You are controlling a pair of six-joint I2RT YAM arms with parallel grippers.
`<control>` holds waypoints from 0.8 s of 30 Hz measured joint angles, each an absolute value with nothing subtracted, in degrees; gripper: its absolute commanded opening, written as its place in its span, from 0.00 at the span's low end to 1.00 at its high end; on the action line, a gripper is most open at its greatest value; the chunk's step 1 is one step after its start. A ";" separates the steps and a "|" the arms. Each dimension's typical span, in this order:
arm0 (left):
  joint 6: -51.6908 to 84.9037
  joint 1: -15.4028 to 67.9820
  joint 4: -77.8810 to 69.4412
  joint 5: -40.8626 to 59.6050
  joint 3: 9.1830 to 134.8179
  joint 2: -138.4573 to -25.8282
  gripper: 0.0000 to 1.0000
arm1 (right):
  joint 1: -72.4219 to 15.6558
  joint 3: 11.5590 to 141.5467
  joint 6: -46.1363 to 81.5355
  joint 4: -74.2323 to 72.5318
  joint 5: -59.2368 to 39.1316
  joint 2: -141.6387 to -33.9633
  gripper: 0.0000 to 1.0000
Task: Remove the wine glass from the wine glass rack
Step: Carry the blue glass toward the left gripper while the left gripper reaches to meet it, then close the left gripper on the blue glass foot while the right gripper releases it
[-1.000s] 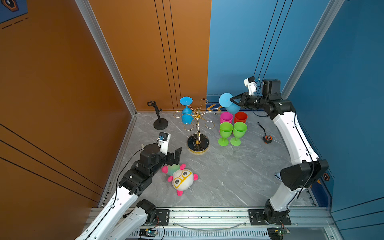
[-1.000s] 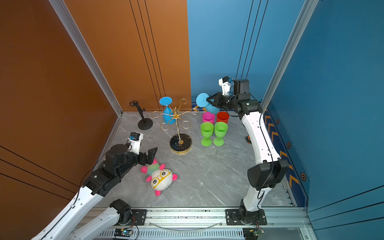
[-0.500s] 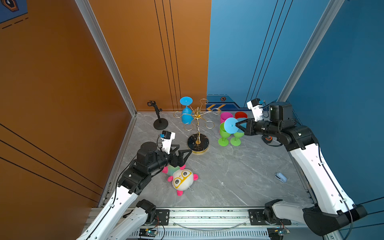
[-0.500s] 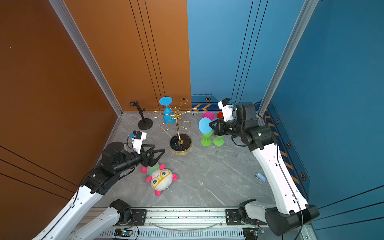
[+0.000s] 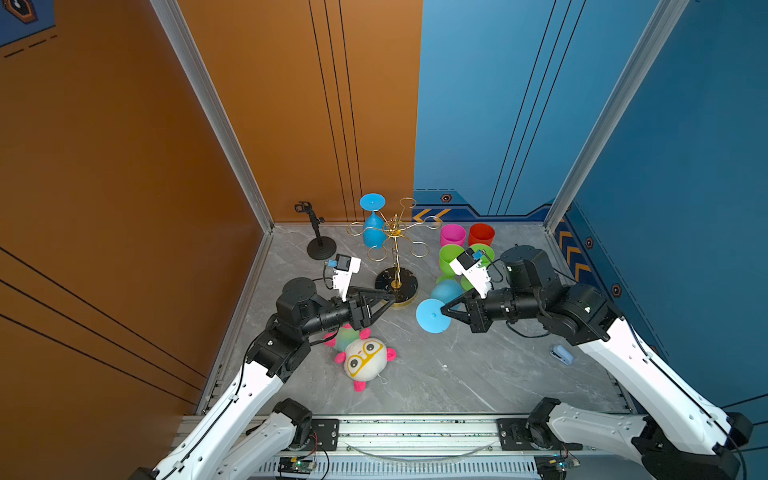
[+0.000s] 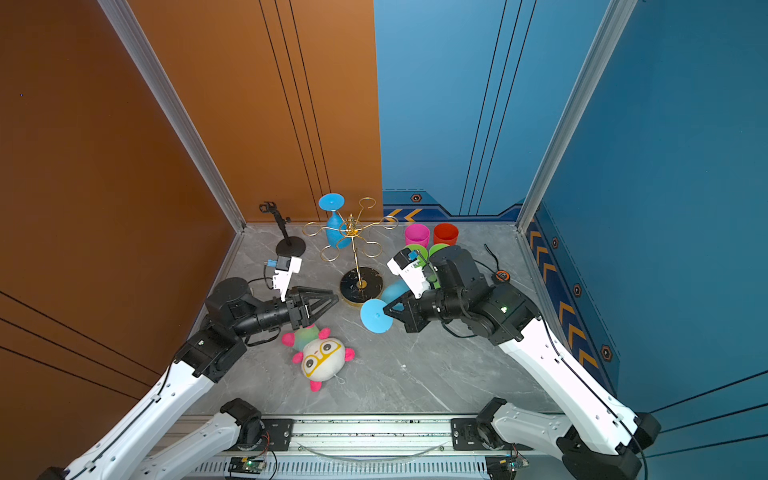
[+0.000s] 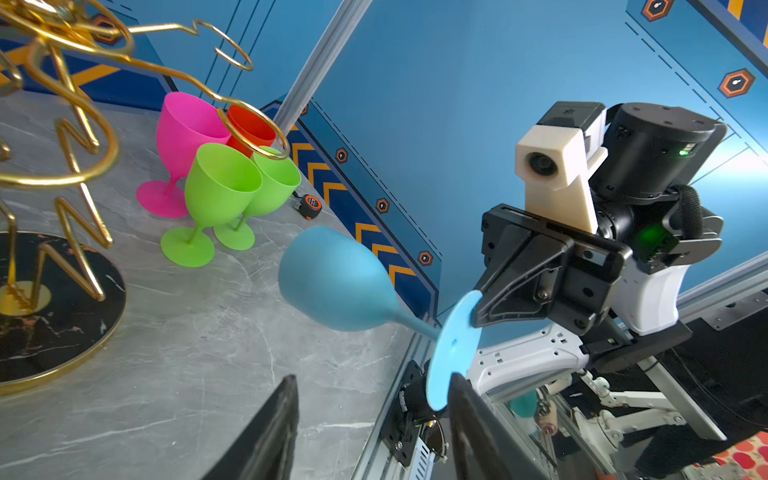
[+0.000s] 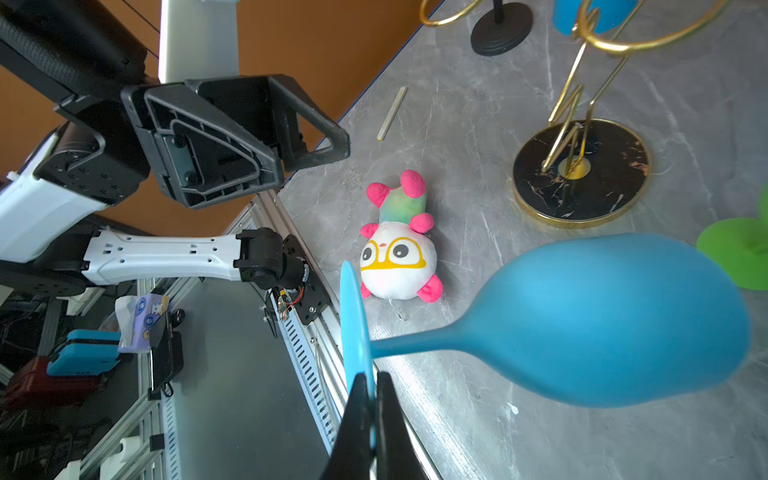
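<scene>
The gold wire wine glass rack (image 5: 395, 245) stands on its black marbled base (image 6: 360, 284) at the back middle. One blue wine glass (image 5: 372, 233) hangs upside down from a far loop. A second blue wine glass (image 5: 446, 291) is off the rack and lies sideways in the air, right of the base. My right gripper (image 8: 372, 379) is shut on the rim of its round foot (image 5: 431, 316). My left gripper (image 5: 390, 297) is open and holds nothing. It hovers by the base, its tips pointing at that foot (image 7: 453, 345).
Pink (image 5: 452, 235), red (image 5: 481, 234) and two green (image 7: 220, 195) glasses stand upright at the back right. A plush toy (image 5: 365, 359) lies under my left arm. A small black stand (image 5: 321, 248) is at the back left. A tape measure (image 6: 501, 275) sits by the right wall.
My right arm has carried the blue glass from high at the back down to the middle, beside the rack base. My left gripper has risen from the toy toward it, its jaws narrowing.
</scene>
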State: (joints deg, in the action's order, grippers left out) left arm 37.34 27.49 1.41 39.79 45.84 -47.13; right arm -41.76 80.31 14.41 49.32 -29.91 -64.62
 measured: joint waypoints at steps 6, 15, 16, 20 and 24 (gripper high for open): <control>37.80 30.33 0.78 43.68 45.80 -47.97 0.44 | -43.53 80.05 15.75 44.99 -31.79 -66.24 0.00; 37.54 33.21 0.45 46.65 45.43 -49.34 0.31 | -43.64 80.05 16.80 41.32 -32.97 -66.57 0.00; 37.41 33.56 0.43 46.89 45.43 -49.43 0.29 | -43.62 80.05 16.82 41.15 -32.99 -66.63 0.00; 36.62 34.68 0.40 47.59 45.43 -49.63 0.14 | -43.62 79.83 17.21 40.64 -33.10 -66.78 0.00; 36.64 34.85 0.27 47.88 45.41 -49.67 0.02 | -43.44 79.68 17.61 40.23 -33.82 -66.78 0.00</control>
State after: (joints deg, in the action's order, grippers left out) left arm 36.64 34.85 0.27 47.88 45.41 -49.67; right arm -43.44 79.68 17.61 40.23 -33.82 -66.78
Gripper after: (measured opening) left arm 0.069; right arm 0.048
